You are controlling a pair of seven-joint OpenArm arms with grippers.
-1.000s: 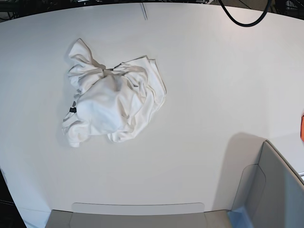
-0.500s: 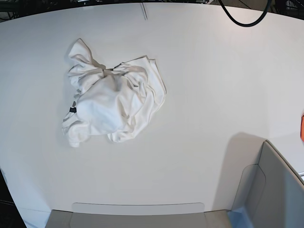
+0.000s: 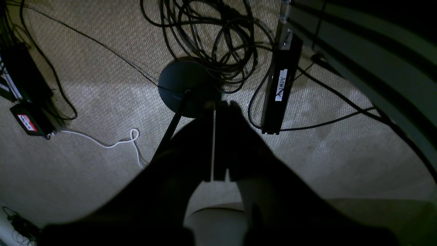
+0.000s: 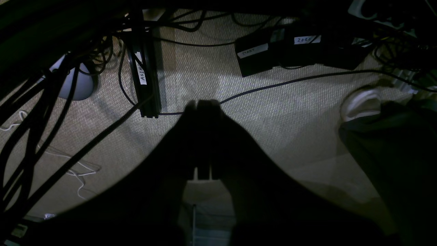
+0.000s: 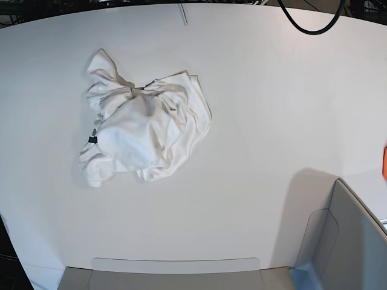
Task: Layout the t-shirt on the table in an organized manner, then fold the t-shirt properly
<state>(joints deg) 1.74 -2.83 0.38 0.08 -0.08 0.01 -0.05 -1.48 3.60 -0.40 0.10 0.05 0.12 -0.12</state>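
T-shirt [image 5: 142, 136]: white, crumpled in a loose heap on the table, toward the far-left part of the base view; a small dark tag shows at its left edge. Neither gripper appears in that view, so its place relative to them cannot be told; nothing touches it.
Table [image 5: 260, 133]: large white top with a faint seam at the far edge, bare around the shirt.
Bin [image 5: 351, 241]: grey-white plastic, at the near-right corner of the base view, well apart from the shirt.
Carpet [image 3: 102, 92]: beige weave, below both wrist cameras, so both arms hang beside the table rather than over it.
Left gripper [image 3: 218, 106]: dark silhouette, fingers pressed together, holding nothing; a round dark stand base [image 3: 186, 87] and a cable tangle [image 3: 211, 37] lie just beyond its tips, and a labelled black bar [image 3: 280, 85] lies to the right of them.
Right gripper [image 4: 201, 104]: also fully closed and empty; a black cable [image 4: 290, 82] runs just past its tips, with labelled black boxes [image 4: 273, 51] further beyond.
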